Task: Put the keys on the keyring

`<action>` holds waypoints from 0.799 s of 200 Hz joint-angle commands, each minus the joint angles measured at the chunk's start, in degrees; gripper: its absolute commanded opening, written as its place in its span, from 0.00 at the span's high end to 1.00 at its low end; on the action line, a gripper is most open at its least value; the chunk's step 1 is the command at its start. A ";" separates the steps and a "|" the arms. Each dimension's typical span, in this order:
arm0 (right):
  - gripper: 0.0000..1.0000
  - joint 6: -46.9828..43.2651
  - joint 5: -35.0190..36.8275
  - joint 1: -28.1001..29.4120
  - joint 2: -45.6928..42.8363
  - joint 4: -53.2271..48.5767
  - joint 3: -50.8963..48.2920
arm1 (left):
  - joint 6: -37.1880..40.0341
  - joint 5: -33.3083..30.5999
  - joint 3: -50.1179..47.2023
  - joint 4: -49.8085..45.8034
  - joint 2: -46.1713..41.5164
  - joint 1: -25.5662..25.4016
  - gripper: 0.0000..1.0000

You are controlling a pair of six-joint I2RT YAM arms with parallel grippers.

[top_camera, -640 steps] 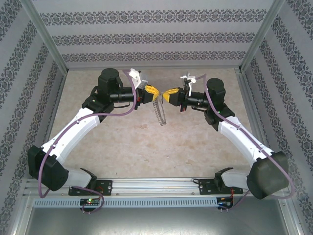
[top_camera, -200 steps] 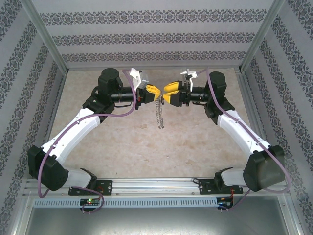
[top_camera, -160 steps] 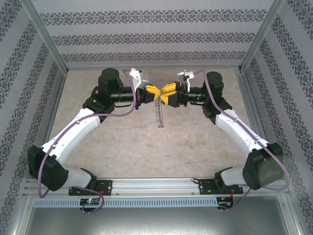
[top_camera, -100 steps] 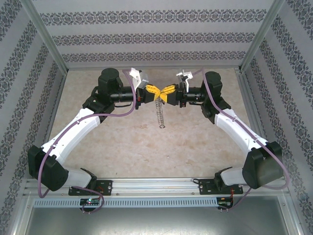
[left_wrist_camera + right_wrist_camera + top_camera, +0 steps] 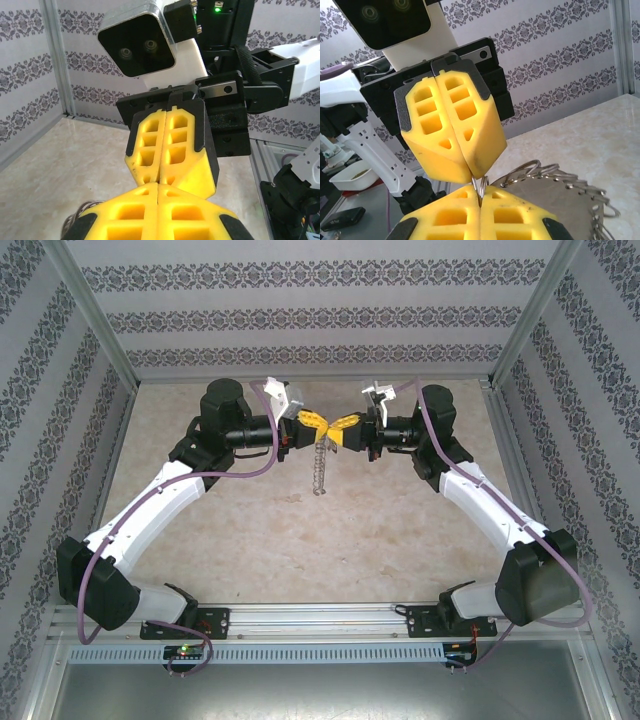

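The keyring (image 5: 319,468), a thin grey disc fringed with small metal rings, hangs on edge above the table between the two arms. My left gripper (image 5: 318,427) and right gripper (image 5: 335,430) meet tip to tip over it, both shut. In the right wrist view, my right gripper (image 5: 480,194) pinches a thin wire loop of the keyring (image 5: 555,175), and the left arm's yellow fingers (image 5: 450,135) bear on the same loop from the opposite side. From the left wrist, my left gripper (image 5: 159,187) touches the right arm's fingers (image 5: 172,145), and a bit of the keyring (image 5: 75,219) peeks out lower left. The keys are out of view.
The beige table (image 5: 250,530) is boxed in by patterned walls (image 5: 320,315) at the back and sides. A metal rail (image 5: 320,625) runs along the near edge by the arm bases. A white dish (image 5: 350,175) and a small black object (image 5: 340,217) lie beyond the left arm.
My right gripper has swung left to the left gripper's tips and shut on the top of the keyring. The keyring hangs slightly higher. The left arm has held still.
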 commanded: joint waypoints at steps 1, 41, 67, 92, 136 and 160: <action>1.00 0.75 0.45 -1.26 -0.14 -0.60 2.16 | 0.62 -3.89 -0.30 2.60 -3.18 -0.68 0.82; 1.00 -2.65 0.98 -3.00 0.06 -8.46 4.54 | 3.85 -7.58 -0.16 -3.21 -6.86 0.11 0.61; 1.00 -10.40 1.96 -3.37 1.14 -20.96 9.45 | 6.79 -7.95 1.95 -10.82 -7.19 0.98 0.55; 1.00 -13.74 2.73 -3.51 1.50 -26.07 12.28 | 9.08 -5.92 4.75 -17.62 -5.84 1.94 0.52; 1.00 -18.86 1.07 -3.44 1.35 -33.42 16.22 | 11.62 1.96 10.54 -27.12 -0.65 4.57 0.51; 1.00 -20.25 -0.17 -3.48 1.17 -35.07 16.75 | 12.53 7.97 13.82 -30.63 2.45 5.63 0.51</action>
